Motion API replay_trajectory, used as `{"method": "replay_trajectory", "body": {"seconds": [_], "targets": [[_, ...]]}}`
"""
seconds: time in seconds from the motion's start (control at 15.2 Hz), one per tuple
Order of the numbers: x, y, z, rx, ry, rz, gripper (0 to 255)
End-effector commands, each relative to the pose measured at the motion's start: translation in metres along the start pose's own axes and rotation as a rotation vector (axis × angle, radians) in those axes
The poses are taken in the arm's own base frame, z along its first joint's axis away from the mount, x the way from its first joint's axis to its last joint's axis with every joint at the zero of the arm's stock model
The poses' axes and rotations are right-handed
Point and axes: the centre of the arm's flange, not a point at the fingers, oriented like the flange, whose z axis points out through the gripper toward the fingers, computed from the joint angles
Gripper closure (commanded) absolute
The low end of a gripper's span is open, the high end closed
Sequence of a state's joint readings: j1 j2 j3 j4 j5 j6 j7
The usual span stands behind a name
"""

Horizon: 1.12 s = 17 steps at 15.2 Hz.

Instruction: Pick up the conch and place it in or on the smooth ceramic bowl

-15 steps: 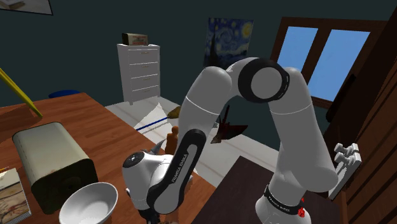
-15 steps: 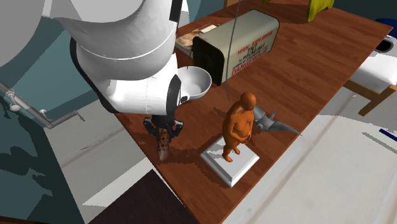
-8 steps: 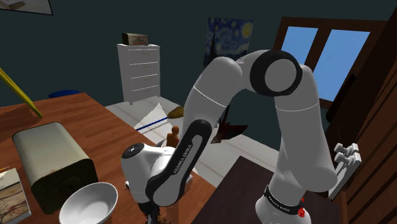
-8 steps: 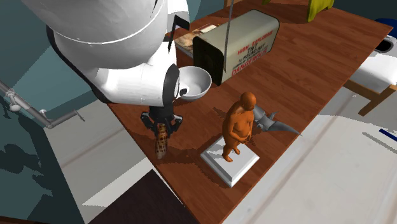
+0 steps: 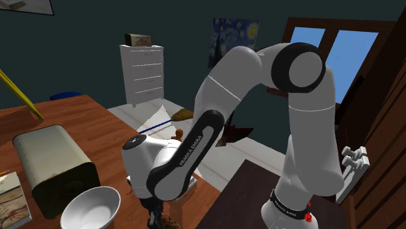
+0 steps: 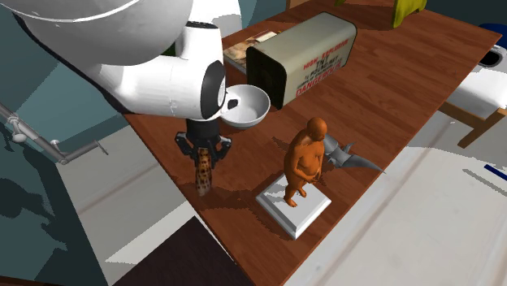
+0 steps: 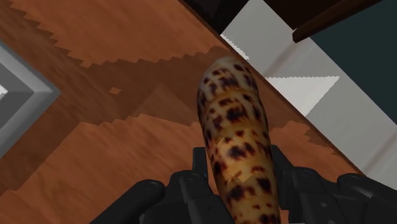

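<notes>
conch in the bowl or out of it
Out: the jaws clasp the conch, which hangs beside the white bowl.

Bare brown wooden bench (image 6: 390, 73) open between black claw (image 6: 201, 153) clasping spotted tan conch (image 6: 203, 175) and smooth white bowl (image 6: 255, 112); orange human figurine (image 6: 306, 158) on white base (image 6: 294, 209) nearby, olive tin box (image 6: 313, 49) behind bowl

Table (image 6: 390, 73): reddish-brown wood, plank grain visible, low sheen.
Shell (image 7: 236, 146): smooth, hard surface, cream ground with dark brown blotches, slight gloss.
Bowl (image 6: 253, 101): white, smooth, even finish like glazed ceramic.
Figurine (image 6: 307, 158): uniform orange, smooth, matt; material cannot be told.
Base (image 6: 294, 209) under the figurine: pale grey-white slab, flat matt.
Canister (image 6: 313, 49): olive-beige skin, dull and metal-like, with red printed lettering on the side.
Hand (image 6: 203, 154): black, matt, plastic-like.
Arm (image 6: 154, 57): white casing, smooth, soft sheen.
</notes>
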<state>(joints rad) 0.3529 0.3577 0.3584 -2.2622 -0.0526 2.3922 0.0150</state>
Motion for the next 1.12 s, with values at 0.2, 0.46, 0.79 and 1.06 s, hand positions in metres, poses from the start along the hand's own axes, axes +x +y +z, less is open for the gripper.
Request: {"method": "replay_trajectory", "body": {"seconds": [0.2,0.46,0.79,1.06], "targets": [[-0.005,-0.003,-0.025,0.0,0.0,0.0,255],[-0.009,-0.005,-0.046,0.0,0.0,0.0,255],[-0.001,-0.003,-0.069,0.0,0.0,0.0,255],[0.049,0.011,-0.08,0.0,0.0,0.0,255]]}}
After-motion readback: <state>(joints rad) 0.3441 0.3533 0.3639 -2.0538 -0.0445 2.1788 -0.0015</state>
